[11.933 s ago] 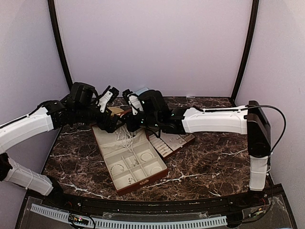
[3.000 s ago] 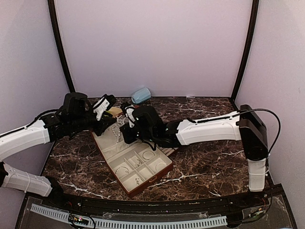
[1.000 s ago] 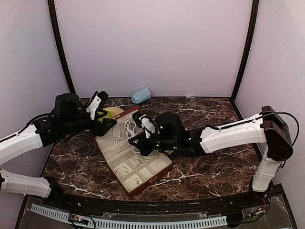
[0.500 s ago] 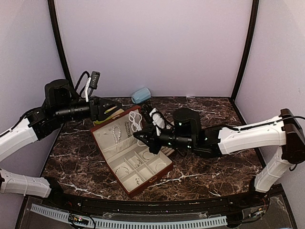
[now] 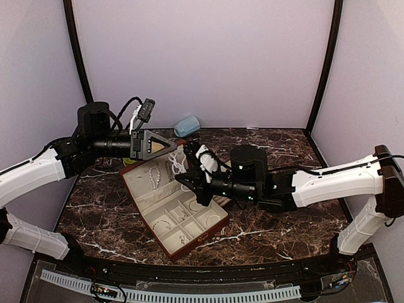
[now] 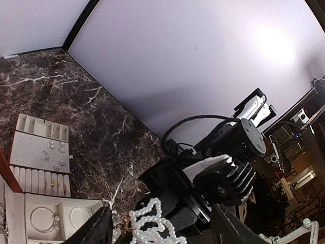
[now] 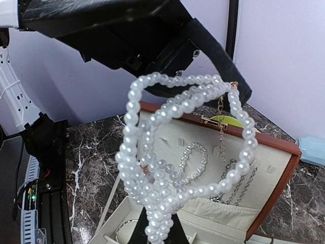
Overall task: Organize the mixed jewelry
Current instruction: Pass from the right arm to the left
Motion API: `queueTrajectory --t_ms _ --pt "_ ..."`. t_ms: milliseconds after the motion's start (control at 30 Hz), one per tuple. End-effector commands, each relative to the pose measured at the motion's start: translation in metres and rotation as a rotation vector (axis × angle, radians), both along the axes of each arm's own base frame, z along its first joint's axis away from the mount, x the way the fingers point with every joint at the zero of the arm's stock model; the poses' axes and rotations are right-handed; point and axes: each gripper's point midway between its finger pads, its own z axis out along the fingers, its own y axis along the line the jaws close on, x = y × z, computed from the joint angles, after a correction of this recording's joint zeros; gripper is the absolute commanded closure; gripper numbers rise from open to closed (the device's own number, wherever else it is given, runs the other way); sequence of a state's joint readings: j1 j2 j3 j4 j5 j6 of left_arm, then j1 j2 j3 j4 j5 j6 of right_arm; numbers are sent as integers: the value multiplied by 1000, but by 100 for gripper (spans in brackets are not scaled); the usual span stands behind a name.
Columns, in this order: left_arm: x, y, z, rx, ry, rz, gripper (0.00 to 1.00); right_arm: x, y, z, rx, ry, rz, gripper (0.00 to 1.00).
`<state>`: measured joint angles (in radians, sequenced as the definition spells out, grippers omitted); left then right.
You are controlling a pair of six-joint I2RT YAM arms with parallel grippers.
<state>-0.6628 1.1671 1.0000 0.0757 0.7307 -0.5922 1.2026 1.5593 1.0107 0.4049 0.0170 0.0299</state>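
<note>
- Pearl strand (image 7: 147, 170): light, limp, with no stiffness of its own. Likely to slip, swing and tangle in its own loops, and probably weak at the thread and the small gold clasp if tugged.
- Best taken on a single run of beads near the clasp, not on the bunched knot. Best lowered slowly to keep the loops off the lid's hooks.
- Hangs in the air just in front of the open case (image 5: 199, 238), gathered into several loops.
- Pinched at the bunched part by the right hand (image 7: 155, 226), pressed together on the beads, with the loops spilling out from the pinch.
- Left hand (image 5: 169, 145): spread wide, holding nothing, levelled at the strand from the far left. Near it, and apart from it as far as can be told.
- Lid (image 7: 264, 138): upright, with silvery chains (image 7: 190, 162) hung on its cream lining. Below it, bangles (image 5: 156, 223) in the cream compartments.
- Separate cream insert (image 6: 35, 127) with earrings (image 6: 56, 147) lying on the bench (image 5: 271, 227) beside the case. Pale blue object (image 5: 187, 126) by the back wall.
- Against three seconds ago: right hand no longer low at the lid, now drawn back and raised with the strand.
- Against half a second ago: left hand swung in from farther left toward the lid's top edge.
</note>
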Motion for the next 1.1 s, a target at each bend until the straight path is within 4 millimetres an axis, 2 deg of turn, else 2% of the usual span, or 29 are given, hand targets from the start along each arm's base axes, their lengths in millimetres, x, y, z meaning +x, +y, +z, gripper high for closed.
queueTrajectory --t_ms 0,100,167,300,600,1067 --pt "-16 -4 15 -26 2 -78 32 0 -6 35 87 -62 -27 100" --pt "-18 -3 11 -17 14 -82 32 1 -8 36 93 -67 -33 100" --pt "-19 -2 11 -16 14 -78 35 1 -8 38 98 -68 -36 100" --pt "-19 0 12 -24 6 -65 53 1 -8 36 96 -65 -35 100" --pt "-19 -2 17 -56 -2 -73 64 0 -5 26 69 -54 -26 100" --pt "-19 1 17 -51 -20 -59 95 6 -7 16 53 -41 -67 100"
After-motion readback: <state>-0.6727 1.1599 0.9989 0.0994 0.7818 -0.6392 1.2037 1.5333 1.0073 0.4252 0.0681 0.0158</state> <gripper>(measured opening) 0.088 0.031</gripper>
